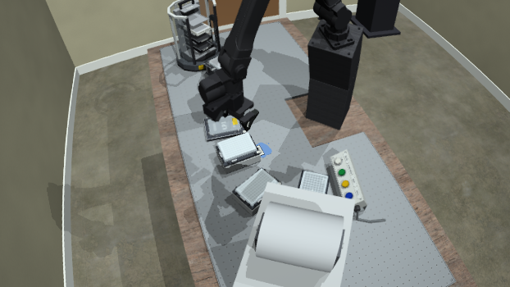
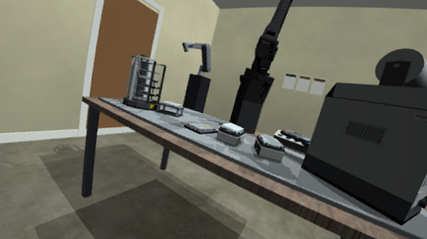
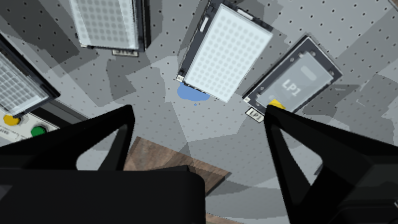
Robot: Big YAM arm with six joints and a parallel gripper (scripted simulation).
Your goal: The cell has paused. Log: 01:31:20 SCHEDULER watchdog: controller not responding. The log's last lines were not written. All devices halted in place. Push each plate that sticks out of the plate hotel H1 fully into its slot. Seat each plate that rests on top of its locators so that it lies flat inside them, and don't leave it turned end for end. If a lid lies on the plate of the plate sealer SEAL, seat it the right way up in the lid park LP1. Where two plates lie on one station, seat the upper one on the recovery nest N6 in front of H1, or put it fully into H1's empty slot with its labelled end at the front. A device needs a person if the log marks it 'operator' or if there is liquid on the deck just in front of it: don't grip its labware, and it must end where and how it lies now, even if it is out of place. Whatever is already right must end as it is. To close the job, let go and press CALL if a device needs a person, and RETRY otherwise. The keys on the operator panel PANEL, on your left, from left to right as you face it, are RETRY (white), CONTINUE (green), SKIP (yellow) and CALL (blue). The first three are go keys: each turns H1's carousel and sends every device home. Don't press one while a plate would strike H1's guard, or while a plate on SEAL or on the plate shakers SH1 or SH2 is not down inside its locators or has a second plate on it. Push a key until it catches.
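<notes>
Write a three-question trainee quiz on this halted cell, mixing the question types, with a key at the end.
1. True or false: the gripper is shut on a plate.
2. The blue puddle lies on the deck touching which item? A) the operator panel B) the shaker with the white plate next to the lid park LP1 C) the plate hotel
3. Fill in: going from the white key along the panel, the last key is ____.

Key: 1. False; its fingers stand wide apart with nothing between them. 2. B. 3. Blue.
</notes>
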